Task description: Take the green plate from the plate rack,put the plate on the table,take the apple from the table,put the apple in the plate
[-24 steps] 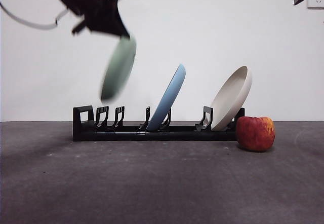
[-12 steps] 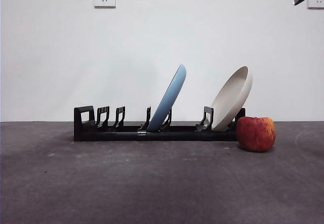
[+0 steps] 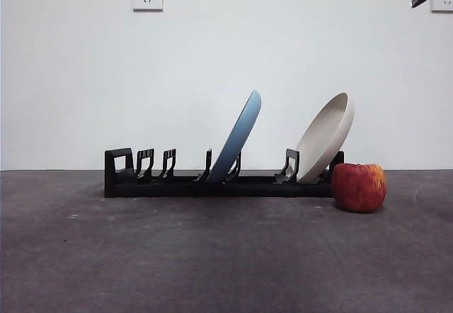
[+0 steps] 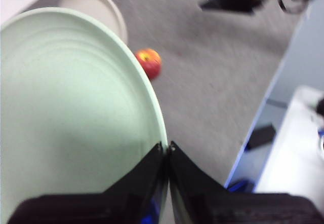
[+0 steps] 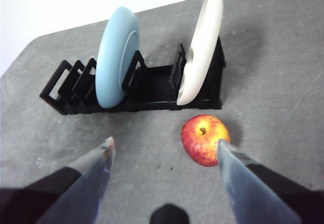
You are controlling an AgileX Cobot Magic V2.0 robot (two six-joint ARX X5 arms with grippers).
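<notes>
Now that the green plate [image 4: 71, 117] has risen clear of the plate rack [image 3: 219, 182], left gripper [image 4: 167, 150] fingers clamp its rim; lowering it comes next, while the right gripper [image 5: 164, 150] waits, fingers apart, above the apple [image 5: 205, 139].

Mint-green plate [image 4: 71, 107] — perhaps paler — black plate rack [image 3: 219, 182], red apple [image 3: 359, 187] streaked yellow-orange, mottled dark-grey table [image 3: 212, 256]

The left pincer [image 4: 167, 150] is raised with jaws clamped together; the right pincer [image 5: 164, 150] hangs spread wide.
</notes>
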